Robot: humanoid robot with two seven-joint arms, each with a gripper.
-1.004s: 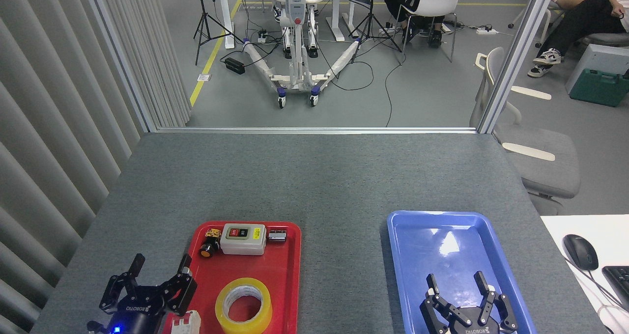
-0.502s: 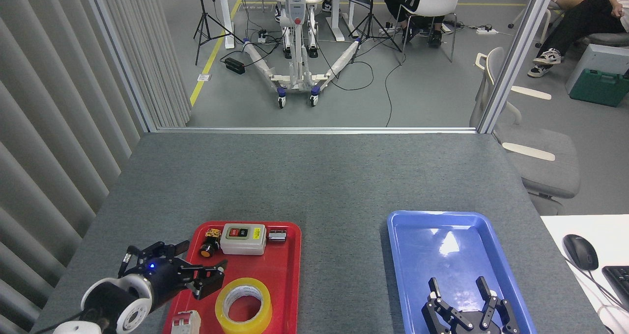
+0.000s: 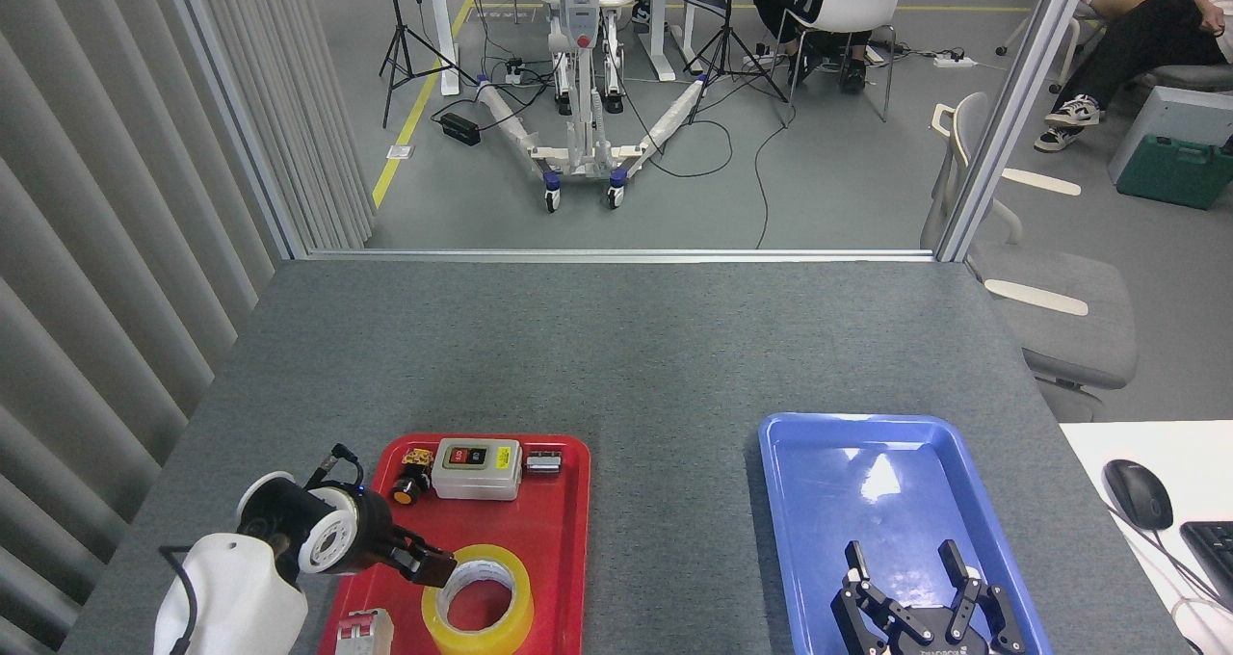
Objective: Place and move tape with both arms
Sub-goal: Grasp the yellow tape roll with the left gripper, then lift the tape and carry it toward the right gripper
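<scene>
The tape [image 3: 523, 597], a yellow roll with a white core, lies flat in the near part of the red tray [image 3: 557, 539]. My left arm comes in from the lower left. My left gripper [image 3: 429, 564] points right and down at the tape's left rim. Its dark fingers overlap from this angle, so I cannot tell their spread or whether they touch the roll. My right gripper [image 3: 901, 557] hovers open over the near end of the blue tray [image 3: 848, 422], with nothing between its fingers.
The red tray also holds a grey switch box [image 3: 476, 470], a black-and-yellow push button [image 3: 411, 483], a small metal part [image 3: 543, 462] and a white-and-red breaker [image 3: 364, 632]. A mouse [image 3: 1138, 493] and keyboard [image 3: 1216, 545] lie on the white desk at right.
My left arm swung right and rotated, bringing its gripper from the tray's left side down to the tape's left rim. My right gripper barely moved.
</scene>
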